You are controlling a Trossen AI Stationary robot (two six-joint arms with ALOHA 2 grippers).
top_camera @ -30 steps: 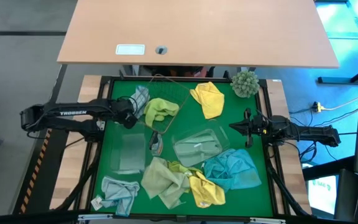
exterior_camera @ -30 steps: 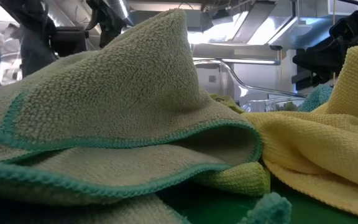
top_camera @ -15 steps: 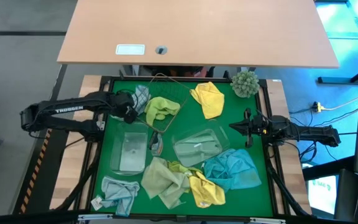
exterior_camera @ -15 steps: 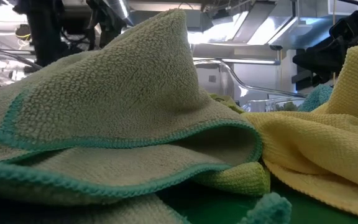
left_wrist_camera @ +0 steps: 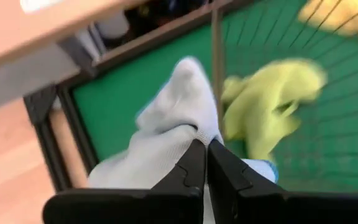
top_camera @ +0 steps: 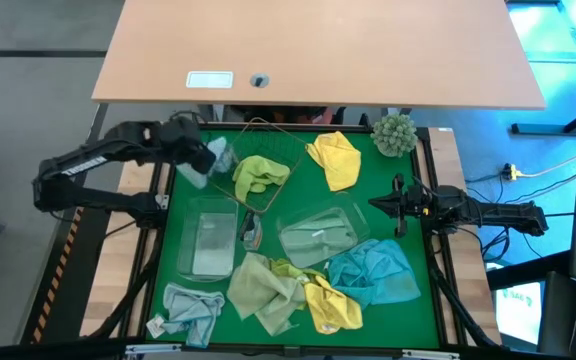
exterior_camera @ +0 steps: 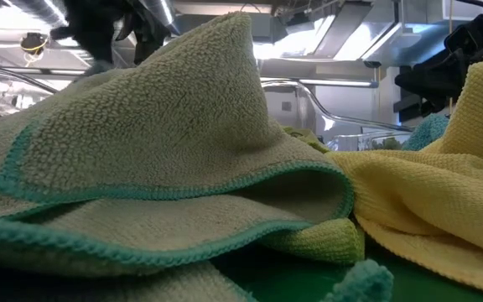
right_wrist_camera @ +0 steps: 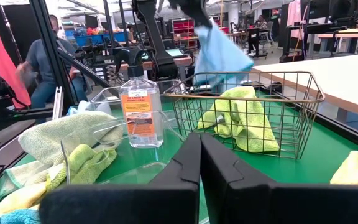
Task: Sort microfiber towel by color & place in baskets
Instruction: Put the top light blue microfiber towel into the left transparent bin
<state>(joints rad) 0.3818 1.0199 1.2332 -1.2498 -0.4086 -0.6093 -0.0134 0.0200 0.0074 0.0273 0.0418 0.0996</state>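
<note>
My left tool [top_camera: 206,158], pinching the light grey-blue towel [top_camera: 218,157], has risen toward upper left; right tool [top_camera: 376,205] pressed together.

My left tool [top_camera: 200,160] is up in the air, near the far left corner of the green surface [top_camera: 368,190]. Its two fingers [left_wrist_camera: 191,165] are pressed close together, and they pinch a light grey-blue towel [left_wrist_camera: 179,106] that hangs from them. My left arm is bent and reaches in from the left side of the surface.

My right tool [top_camera: 380,204] is at the right side of the green surface. Its fingers [right_wrist_camera: 188,155] are pressed together with nothing between them. My right arm lies straight and low, pointing in toward the middle.
</note>
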